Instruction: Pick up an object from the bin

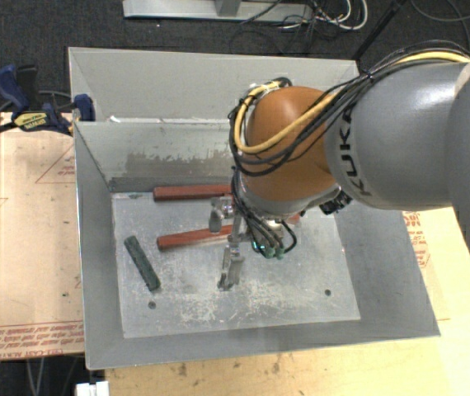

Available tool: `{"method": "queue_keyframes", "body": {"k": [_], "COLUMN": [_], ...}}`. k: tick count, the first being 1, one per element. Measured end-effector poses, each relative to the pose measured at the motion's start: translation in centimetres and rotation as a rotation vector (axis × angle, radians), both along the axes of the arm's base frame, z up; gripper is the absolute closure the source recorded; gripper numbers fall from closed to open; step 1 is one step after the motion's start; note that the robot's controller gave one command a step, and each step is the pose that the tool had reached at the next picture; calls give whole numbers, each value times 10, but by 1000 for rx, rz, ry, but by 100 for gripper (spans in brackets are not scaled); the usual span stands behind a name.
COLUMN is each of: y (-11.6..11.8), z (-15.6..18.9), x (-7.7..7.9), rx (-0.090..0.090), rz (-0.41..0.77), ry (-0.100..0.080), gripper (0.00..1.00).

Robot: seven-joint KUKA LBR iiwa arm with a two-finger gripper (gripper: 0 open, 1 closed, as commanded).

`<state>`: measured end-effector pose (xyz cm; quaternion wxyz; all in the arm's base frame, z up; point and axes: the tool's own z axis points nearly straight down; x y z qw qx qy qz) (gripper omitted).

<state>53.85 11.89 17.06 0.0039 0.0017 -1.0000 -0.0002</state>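
Observation:
Two separate red-brown bars lie in the middle of the bin, their left ends showing, the upper one near the back wall. They run on to the right beneath the arm. My gripper point(226, 246) stands open around the middle of the lower bar. One finger point(218, 219) sits just behind that bar and the other finger point(231, 271) just in front of it, reaching down to the bin floor. A dark grey-green bar point(141, 263) lies apart at the left of the bin floor, tilted.
The arm and its orange cover with cables hang over the right middle of the bin and hide the floor below them. The sloped bin walls rise close behind the upper red-brown bar.

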Motion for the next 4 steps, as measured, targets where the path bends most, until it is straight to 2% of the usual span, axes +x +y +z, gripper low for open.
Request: {"method": "queue_keyframes", "body": {"k": [1, 2, 3, 4], "y": [-6, -5, -5, -5], "z": [-105, -99, -100, -99], "x": [85, 87, 86, 87], "rx": [1, 2, 2, 2], "rz": [-24, -24, -24, -24], "ry": [-7, -11, -11, -11], "gripper": [0, 100, 0, 100]}}
